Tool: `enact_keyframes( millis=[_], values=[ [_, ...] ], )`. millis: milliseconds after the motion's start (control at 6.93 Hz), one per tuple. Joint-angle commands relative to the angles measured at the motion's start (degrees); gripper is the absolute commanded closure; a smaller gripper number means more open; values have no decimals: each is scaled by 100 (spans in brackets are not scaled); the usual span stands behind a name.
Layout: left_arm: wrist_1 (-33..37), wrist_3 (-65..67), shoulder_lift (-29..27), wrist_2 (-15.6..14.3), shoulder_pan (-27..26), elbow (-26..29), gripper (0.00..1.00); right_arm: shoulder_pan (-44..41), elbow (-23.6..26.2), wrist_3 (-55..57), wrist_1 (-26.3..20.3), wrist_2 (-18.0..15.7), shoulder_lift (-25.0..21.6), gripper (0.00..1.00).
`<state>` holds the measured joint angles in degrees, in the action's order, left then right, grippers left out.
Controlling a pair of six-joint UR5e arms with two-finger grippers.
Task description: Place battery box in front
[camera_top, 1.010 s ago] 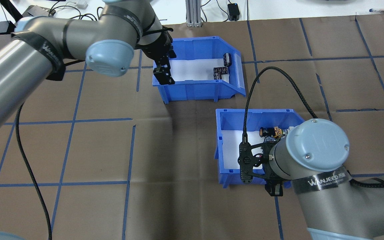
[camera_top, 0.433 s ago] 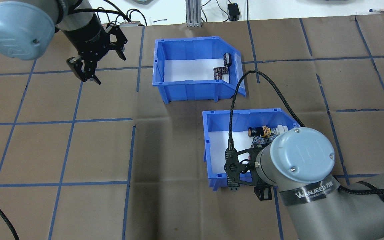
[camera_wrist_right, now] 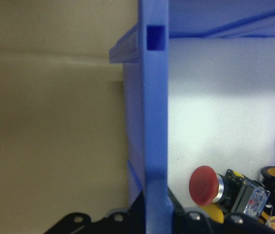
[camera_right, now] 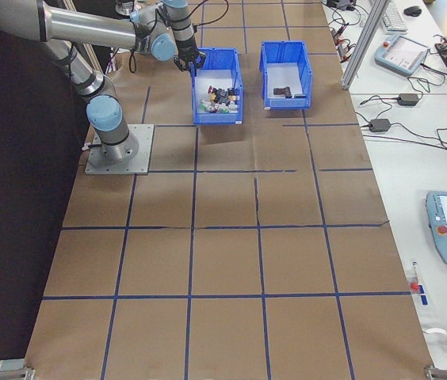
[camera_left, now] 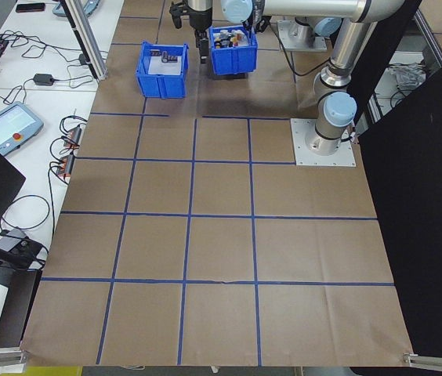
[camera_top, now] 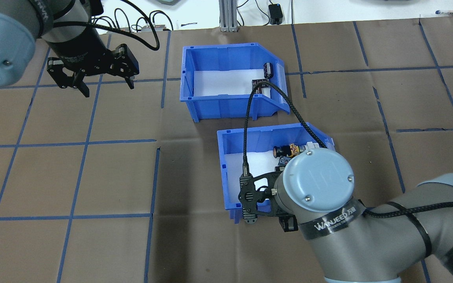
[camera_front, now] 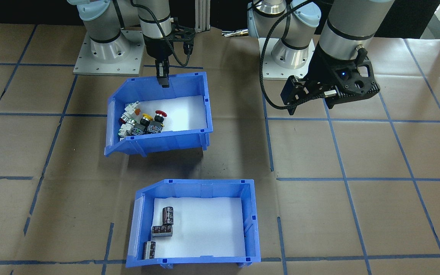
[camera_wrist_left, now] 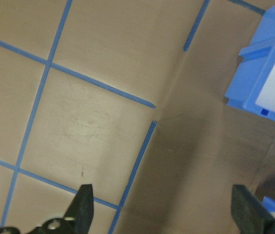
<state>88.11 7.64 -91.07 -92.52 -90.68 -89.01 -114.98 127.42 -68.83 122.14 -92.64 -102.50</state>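
**Beyond the switch bin: battery box let go and left standing**

Left tool: fingers spread wide with nothing between them, hovering over bare table well to the left of the battery box. Was down at that box's left wall a second ago. Has since lifted clear and swung away.

Leaves the battery box on its own at the far side of the table, touched by neither arm. Slanted end toward the robot's right, with a few dark cylinders lying on the white floor at that end. Shows no shift of the box across the three overhead pictures.

Right tool: clamped on the near wall of the switch bin, with the wall between its fingers in the wrist view. Has dragged that bin steadily toward the robot's left over the last second. Now sits more nearly in line behind the battery box, close to it but apart.

Reads as the placing step finished: battery box ahead of the switch bin as seen from the robot, and released. Probably leaves only the squaring-up of the switch bin and the right tool's letting go.
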Motion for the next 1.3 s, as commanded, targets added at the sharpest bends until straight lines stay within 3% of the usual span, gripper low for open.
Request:
enact_keyframes(
  millis=[0, 288, 577, 721, 865, 1010, 1154],
  values=[
    [-65, -595, 448, 75, -2, -501, 0, -602, -348, 606, 38, -323, 667, 100],
    [-74, -1234, 694, 50, -37, -705, 0, -789, -341, 1064, 397, -395, 924, 100],
    [-101, -1352, 609, -3, 68, -740, 0, -789, -314, 1082, 354, -457, 925, 100],
    [-110, -1344, 590, -3, 77, -741, 0, -789, -305, 1082, 328, -440, 934, 85],
    [-110, -1378, 608, -29, 146, -758, 0, -789, -305, 1082, 328, -387, 951, 8],
    [-101, -1379, 608, -38, 199, -758, 0, -789, -314, 1082, 284, -448, 943, 0],
    [-101, -1379, 599, -21, 200, -758, 0, -789, -340, 1082, 284, -535, 917, 0]
  ],
)
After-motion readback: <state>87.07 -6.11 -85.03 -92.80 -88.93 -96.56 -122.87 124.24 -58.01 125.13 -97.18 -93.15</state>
